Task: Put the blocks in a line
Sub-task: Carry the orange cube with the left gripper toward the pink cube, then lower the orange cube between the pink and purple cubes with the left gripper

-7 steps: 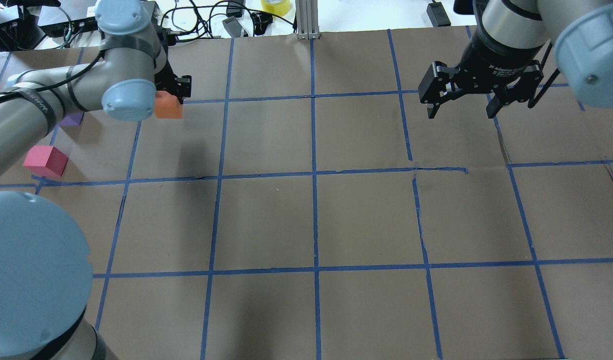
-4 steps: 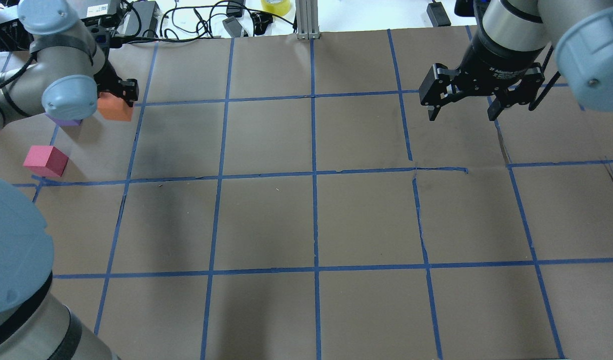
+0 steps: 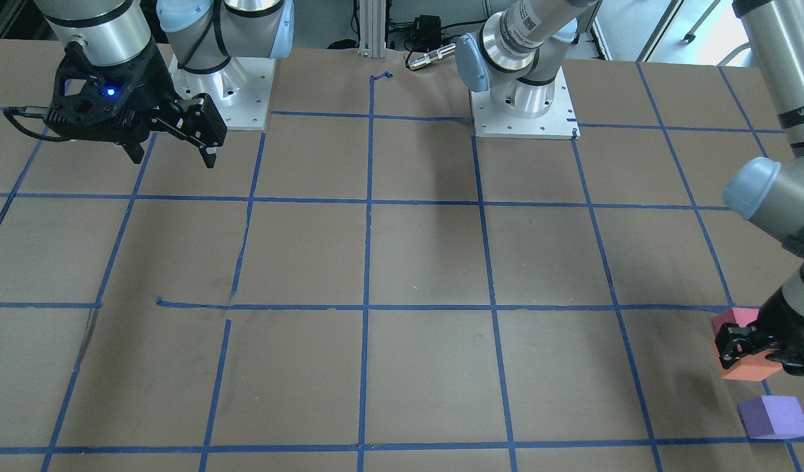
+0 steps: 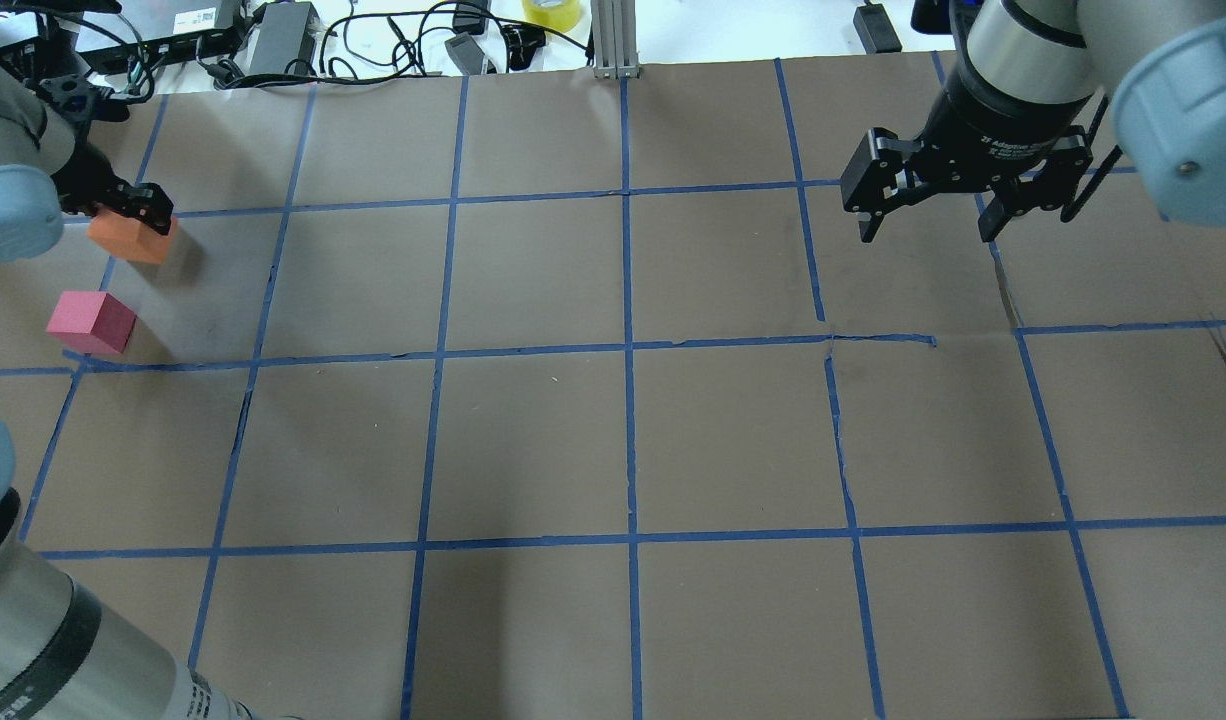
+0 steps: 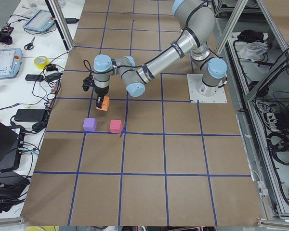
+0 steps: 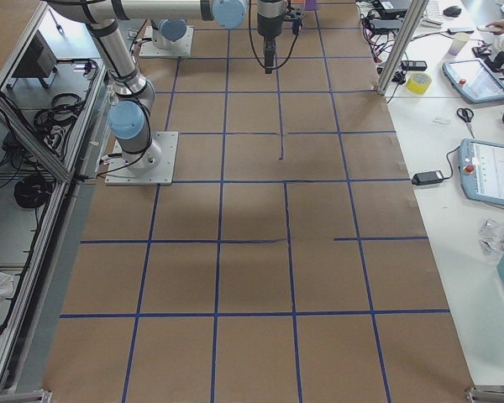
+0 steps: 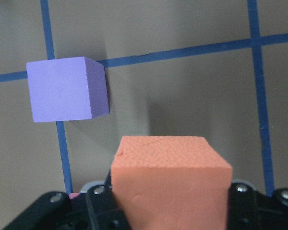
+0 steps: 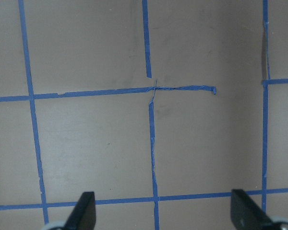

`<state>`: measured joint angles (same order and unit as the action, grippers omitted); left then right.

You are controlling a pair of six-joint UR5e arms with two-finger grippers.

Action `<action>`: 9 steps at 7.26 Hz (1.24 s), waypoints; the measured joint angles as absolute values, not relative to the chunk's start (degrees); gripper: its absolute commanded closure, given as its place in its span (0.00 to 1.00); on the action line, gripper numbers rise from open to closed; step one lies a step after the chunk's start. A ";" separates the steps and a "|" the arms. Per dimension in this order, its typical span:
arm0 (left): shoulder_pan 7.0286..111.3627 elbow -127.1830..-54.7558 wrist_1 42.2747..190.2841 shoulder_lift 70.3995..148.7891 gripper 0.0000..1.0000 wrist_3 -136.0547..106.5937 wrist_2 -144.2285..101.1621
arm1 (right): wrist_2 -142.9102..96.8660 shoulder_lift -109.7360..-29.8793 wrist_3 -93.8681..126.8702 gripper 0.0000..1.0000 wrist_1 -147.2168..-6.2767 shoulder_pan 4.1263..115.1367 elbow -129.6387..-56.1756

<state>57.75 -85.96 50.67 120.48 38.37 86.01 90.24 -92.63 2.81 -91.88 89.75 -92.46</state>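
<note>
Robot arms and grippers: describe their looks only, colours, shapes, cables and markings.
Both the left arm and right arm are silver-grey tubes with pale blue joint caps, on square metal base plates. The left gripper and right gripper are black and two-fingered. White lettering rings the right gripper's collar, a blue light glows on its body, and a black cable trails from it.

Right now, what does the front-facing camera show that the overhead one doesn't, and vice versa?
Only the front-facing view shows the purple block. Only the overhead view shows the yellow tape roll beyond the table. Both show the left gripper shut on the orange block, the red-pink block and the open right gripper.
</note>
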 measured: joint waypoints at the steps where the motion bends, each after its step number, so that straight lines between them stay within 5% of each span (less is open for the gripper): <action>1: 56.52 -83.12 53.08 121.47 1.00 40.45 85.05 | 90.31 -92.68 2.81 0.00 -91.92 89.75 -92.46; 9: 55.19 -76.53 56.24 129.13 1.00 41.06 85.53 | 90.44 -92.64 2.81 0.00 -92.28 89.73 -92.46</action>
